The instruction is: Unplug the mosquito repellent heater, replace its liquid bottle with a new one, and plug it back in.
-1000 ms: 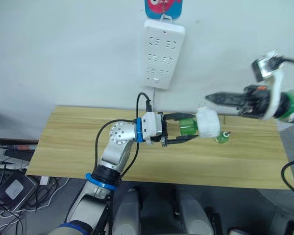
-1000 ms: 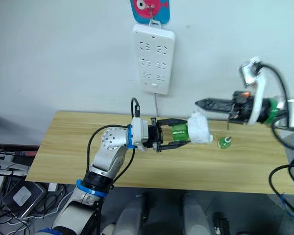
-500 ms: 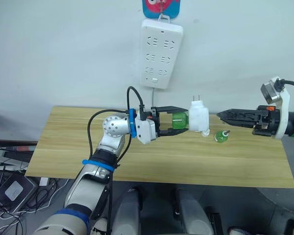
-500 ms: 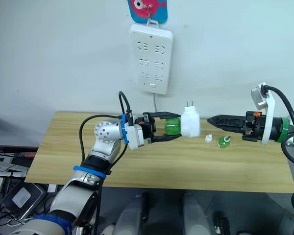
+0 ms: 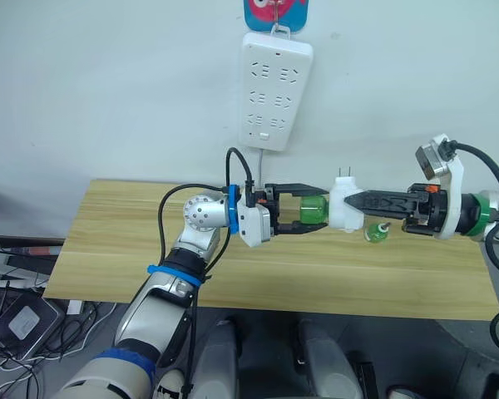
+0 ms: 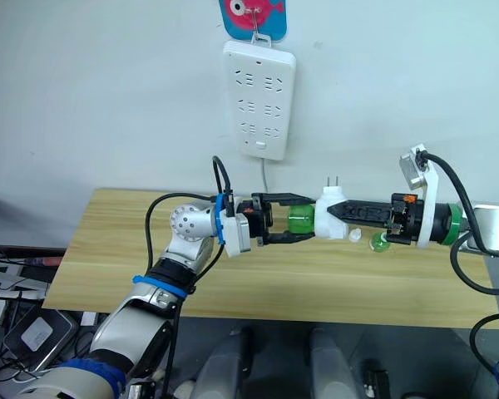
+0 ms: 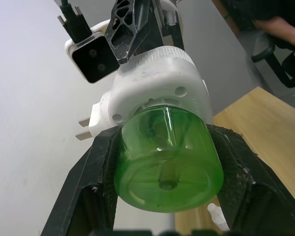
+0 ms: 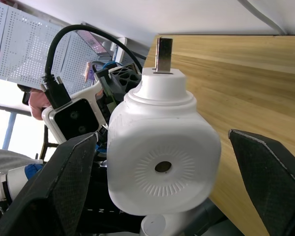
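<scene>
I hold the unplugged heater (image 5: 343, 206) above the tabletop (image 5: 108, 249), my left end effector (image 5: 303, 211) clamped on its green bottle (image 5: 313, 211), my right end effector (image 5: 358, 201) open around its white body. Another small green bottle (image 5: 376, 231) stands just beside; I cannot tell which is new, and replugging into the power strip (image 5: 277, 90) remains.

The white rounded heater (image 5: 343, 208) is hanging above the counter, its two prongs pointing up, a green bottle (image 5: 313, 211) still screwed in sideways. A second green bottle (image 5: 375, 232) is standing nearby.

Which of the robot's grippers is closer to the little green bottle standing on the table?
Right. The right gripper hangs just above the small green bottle; the left gripper is farther off, across the heater.
</scene>
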